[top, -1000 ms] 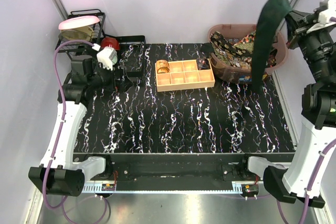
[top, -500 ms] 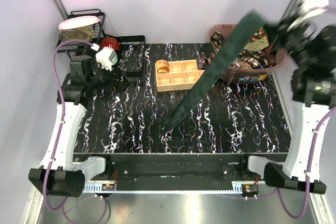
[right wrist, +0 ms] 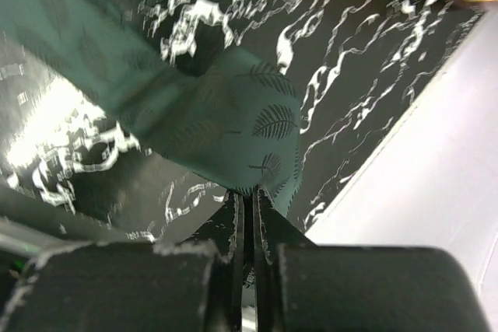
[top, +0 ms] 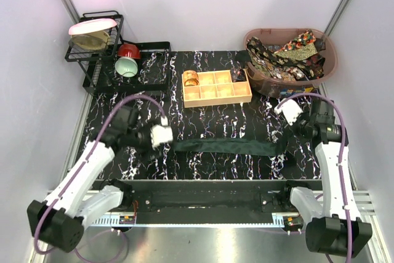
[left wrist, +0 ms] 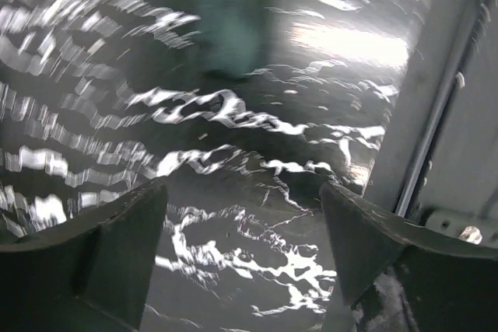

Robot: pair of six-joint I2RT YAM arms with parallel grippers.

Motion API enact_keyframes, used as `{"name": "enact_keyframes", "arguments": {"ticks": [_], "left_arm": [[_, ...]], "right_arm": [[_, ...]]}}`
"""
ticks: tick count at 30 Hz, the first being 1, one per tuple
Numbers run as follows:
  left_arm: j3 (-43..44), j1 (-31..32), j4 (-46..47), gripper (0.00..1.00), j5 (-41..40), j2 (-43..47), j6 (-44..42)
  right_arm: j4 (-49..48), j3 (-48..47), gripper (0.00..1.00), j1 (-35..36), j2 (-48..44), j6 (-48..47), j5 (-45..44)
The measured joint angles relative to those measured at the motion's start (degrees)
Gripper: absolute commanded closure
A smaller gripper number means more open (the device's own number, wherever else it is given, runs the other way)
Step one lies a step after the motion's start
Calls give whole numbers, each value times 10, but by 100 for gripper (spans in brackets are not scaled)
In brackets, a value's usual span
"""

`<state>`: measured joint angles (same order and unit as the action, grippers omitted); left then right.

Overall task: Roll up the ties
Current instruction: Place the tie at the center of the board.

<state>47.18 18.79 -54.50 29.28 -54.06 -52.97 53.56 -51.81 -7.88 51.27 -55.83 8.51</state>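
Aloft a second ago, the green tie now lies flat along the near table. Right fingers clamp its right end; left fingers, apart, wait near its left end, so rolling can start.

Green tie lies flat btw L gripper & R gripper.

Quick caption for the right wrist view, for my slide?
Right hand pinches one end of the green tie, which trails across the marbled black table.

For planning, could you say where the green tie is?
Top view: the green tie lies on the table near its front edge, between left gripper and right gripper.
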Motion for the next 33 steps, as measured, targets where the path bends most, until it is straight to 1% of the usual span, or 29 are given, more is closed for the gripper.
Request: {"name": "enact_keyframes", "arguments": {"ticks": [3,5,6,9,12,15,19,22,25,30,33], "left_arm": [[-47,82,22,23,-23,42,-32],[-54,130,33,22,-34,34,-34],[-50,140,38,22,-36,20,-30],[24,146,31,23,-33,-91,-6],[132,146,37,23,-16,-228,35],[223,151,47,21,8,-324,82],[323,189,54,19,14,-434,132],[359,226,62,21,10,-498,148],[376,252,61,23,4,-549,157],[401,262,64,23,-17,-610,159],[402,264,73,23,-42,-622,144]], "right_arm": [[20,2,100,0,18,-37,-5],[34,5,100,0,22,-56,-5],[43,8,100,0,21,-67,-3],[64,28,100,0,8,-104,-3],[80,71,100,0,-36,-144,-2],[95,115,100,0,-77,-184,-6],[97,140,99,0,-78,-202,-20],[91,143,98,0,-66,-204,-29],[82,146,97,0,-59,-205,-32],[71,155,98,0,-61,-214,-35],[70,156,100,0,-59,-214,-35]]}}
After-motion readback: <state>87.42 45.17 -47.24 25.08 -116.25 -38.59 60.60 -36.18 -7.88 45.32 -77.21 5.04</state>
